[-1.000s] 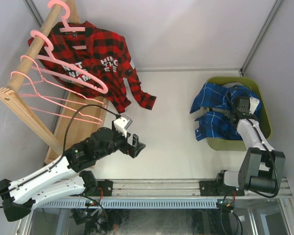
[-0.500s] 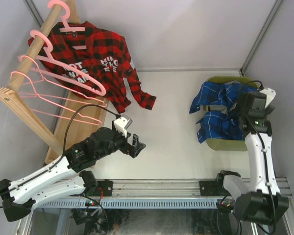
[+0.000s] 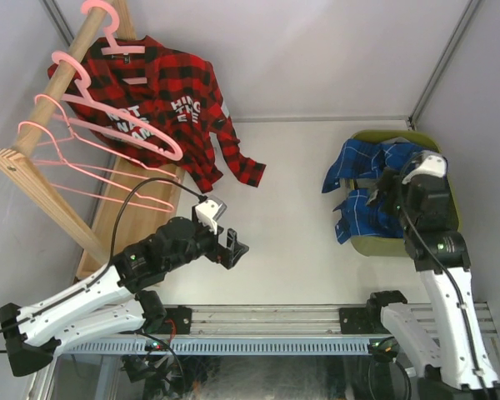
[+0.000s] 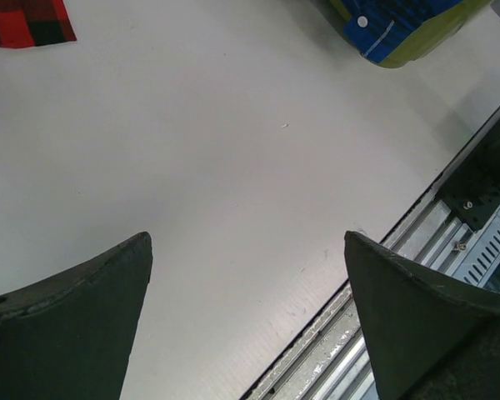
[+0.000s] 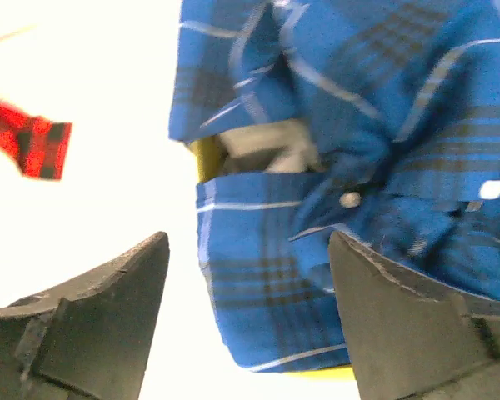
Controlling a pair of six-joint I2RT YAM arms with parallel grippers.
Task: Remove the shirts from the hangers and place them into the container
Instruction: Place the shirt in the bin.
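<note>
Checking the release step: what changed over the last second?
The right end effector let go of the blue plaid shirt, opened and pulled back up from the olive-green plastic bin; the shirt lies there, spilling over its rim. Open left end effector, red-black plaid shirt: unchanged.

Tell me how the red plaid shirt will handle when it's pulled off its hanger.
Likely floppy: the red plaid shirt drapes in soft folds, one sleeve trailing down to the table. Probably light for its size, since a thin pink hanger carries it.
</note>
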